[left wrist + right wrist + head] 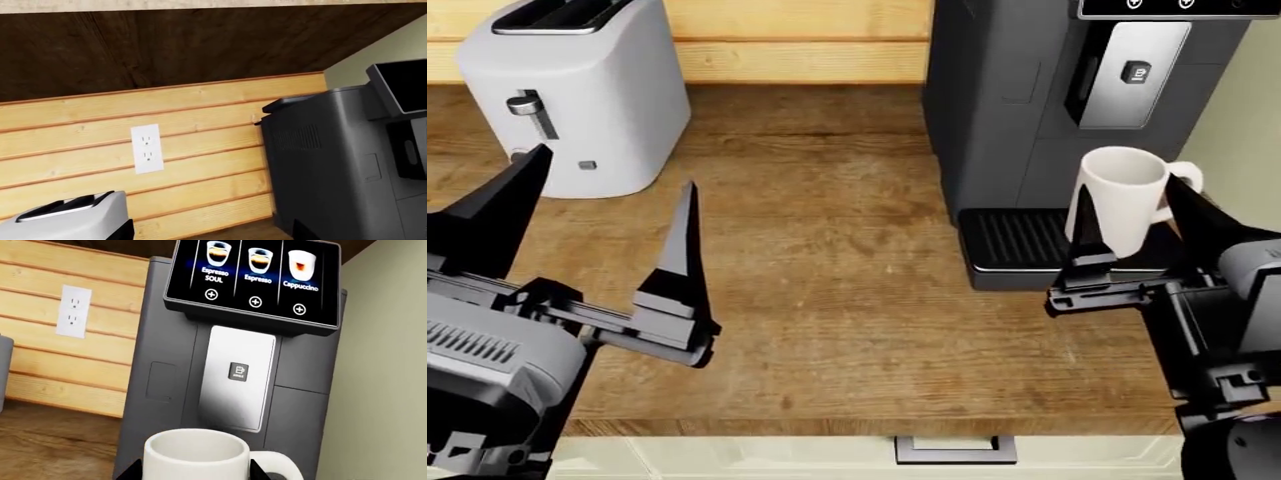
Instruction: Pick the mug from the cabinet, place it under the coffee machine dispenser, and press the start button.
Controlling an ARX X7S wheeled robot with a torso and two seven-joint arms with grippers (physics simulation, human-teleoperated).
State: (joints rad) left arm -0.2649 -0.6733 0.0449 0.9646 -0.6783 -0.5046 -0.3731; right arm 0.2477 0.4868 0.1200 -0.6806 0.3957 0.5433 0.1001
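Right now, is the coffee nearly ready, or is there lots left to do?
Partway. The mug is already out of the cabinet, held upright in the right gripper in front of the ribbed tray. Left: setting it under the coffee machine dispenser and pressing start. The left gripper is open, empty.

Even bright render, sharp throughout; soft shadows on counter; cabinet underside dim.

The mug's base was cut off at the frame's bottom; the toaster was cropped at lower left.
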